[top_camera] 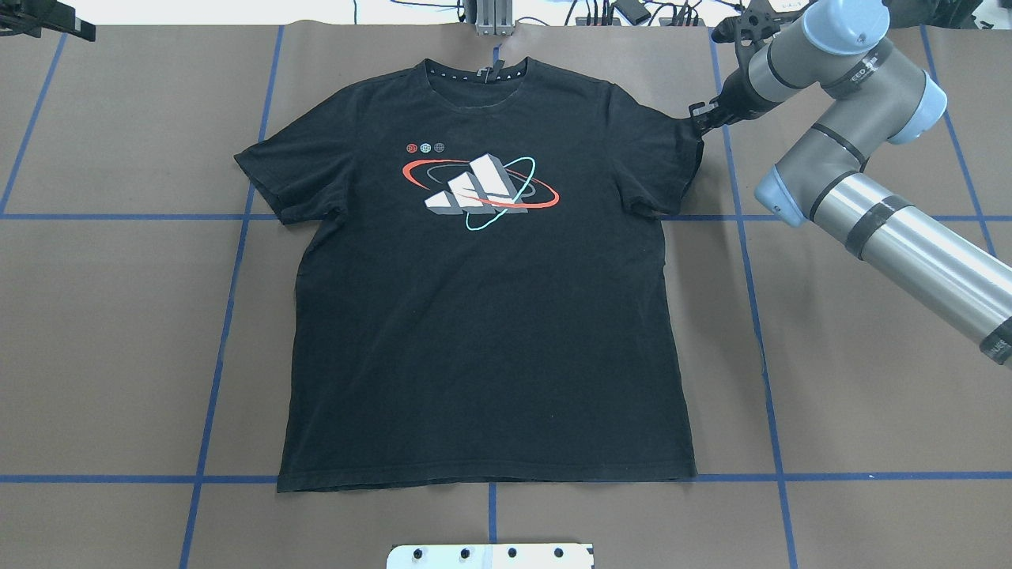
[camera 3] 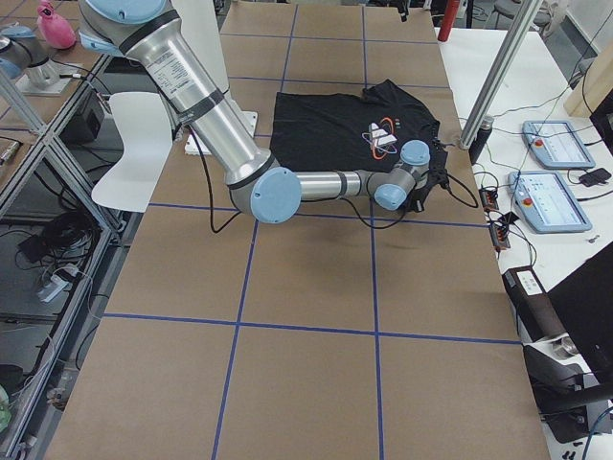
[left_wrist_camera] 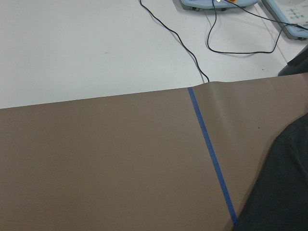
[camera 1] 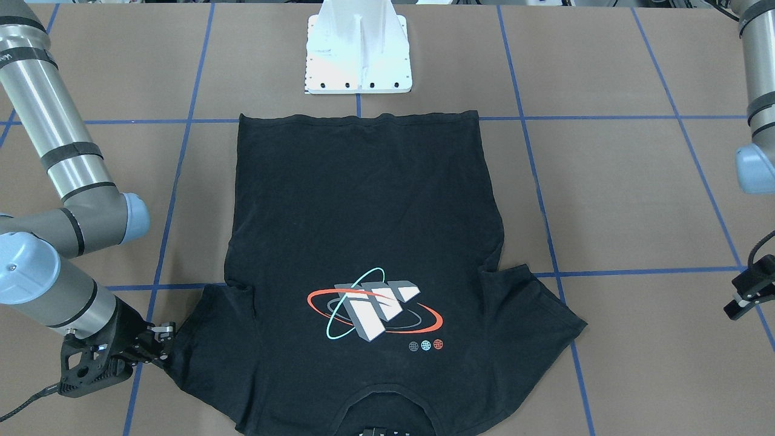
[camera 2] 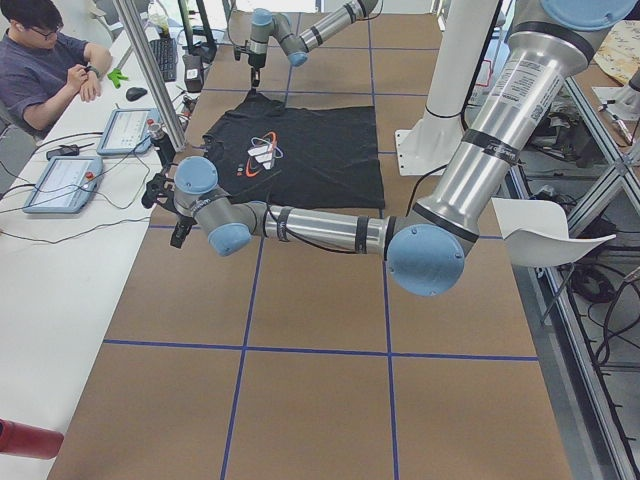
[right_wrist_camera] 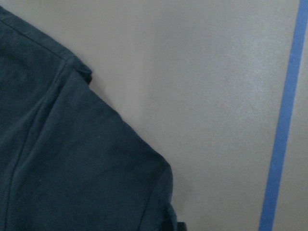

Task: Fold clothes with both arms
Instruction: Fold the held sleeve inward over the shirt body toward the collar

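Observation:
The black T-shirt (top_camera: 474, 332) lies flat and logo-up on the brown table, collar at the far side. It also shows in the front view (camera 1: 363, 206). My right gripper (top_camera: 696, 118) is low at the outer corner of the sleeve on my right (camera 1: 181, 351). It looks shut on the sleeve's edge; the right wrist view shows that sleeve (right_wrist_camera: 72, 168) close up. My left gripper (top_camera: 47, 24) hangs off the shirt at the far left of the table, open and empty (camera 1: 737, 306). The left wrist view shows only the shirt's edge (left_wrist_camera: 284, 192).
The white base plate (camera 1: 357, 60) stands just behind the shirt's hem. Blue tape lines (top_camera: 213, 356) grid the brown table. Beyond the far edge is a white bench (left_wrist_camera: 96, 43) with cables, control tablets (camera 2: 60, 180) and a seated operator (camera 2: 40, 60).

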Robot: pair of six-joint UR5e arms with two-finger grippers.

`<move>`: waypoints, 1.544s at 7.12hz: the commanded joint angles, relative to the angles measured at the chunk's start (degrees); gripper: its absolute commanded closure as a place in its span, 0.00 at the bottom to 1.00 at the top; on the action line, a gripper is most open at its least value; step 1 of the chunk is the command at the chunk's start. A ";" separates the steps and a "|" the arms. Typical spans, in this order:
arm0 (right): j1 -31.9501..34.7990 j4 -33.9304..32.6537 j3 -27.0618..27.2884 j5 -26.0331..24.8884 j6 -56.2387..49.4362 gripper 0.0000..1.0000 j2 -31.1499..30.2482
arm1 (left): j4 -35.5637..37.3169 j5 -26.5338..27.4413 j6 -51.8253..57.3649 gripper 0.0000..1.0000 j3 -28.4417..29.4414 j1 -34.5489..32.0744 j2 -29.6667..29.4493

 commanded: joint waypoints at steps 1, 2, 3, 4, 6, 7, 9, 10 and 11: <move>-0.46 -0.15 2.96 2.07 0.11 1.00 0.82 | 0.00 0.00 0.07 0.01 0.00 0.02 0.00; -1.50 -0.32 2.97 2.08 0.20 1.00 2.31 | 0.00 0.00 0.07 0.01 0.00 -0.06 0.00; -2.91 -0.76 2.79 1.82 0.29 1.00 4.32 | 0.00 0.00 0.07 0.01 0.00 -0.06 0.09; -4.31 -5.20 2.79 1.55 0.38 1.00 7.65 | 0.00 0.00 0.07 0.01 0.00 -0.06 0.09; -7.04 -9.90 2.18 -3.34 1.52 1.00 12.06 | -0.09 -0.09 0.16 0.01 0.00 -0.06 0.35; -8.18 -9.90 0.09 -6.16 1.96 1.00 13.73 | -0.09 -0.09 0.16 0.01 0.00 -0.15 0.53; -9.59 -9.99 -5.01 -9.60 2.40 1.00 17.52 | -0.09 -0.09 0.25 0.01 -0.09 -0.15 0.61; -10.30 -9.90 -6.16 -10.92 2.40 1.00 18.57 | -0.09 -0.09 0.16 0.01 -0.52 -0.24 0.79; -11.17 -9.90 -7.48 -11.98 2.40 1.00 19.97 | -0.09 -0.09 0.16 0.01 -0.88 -0.24 0.88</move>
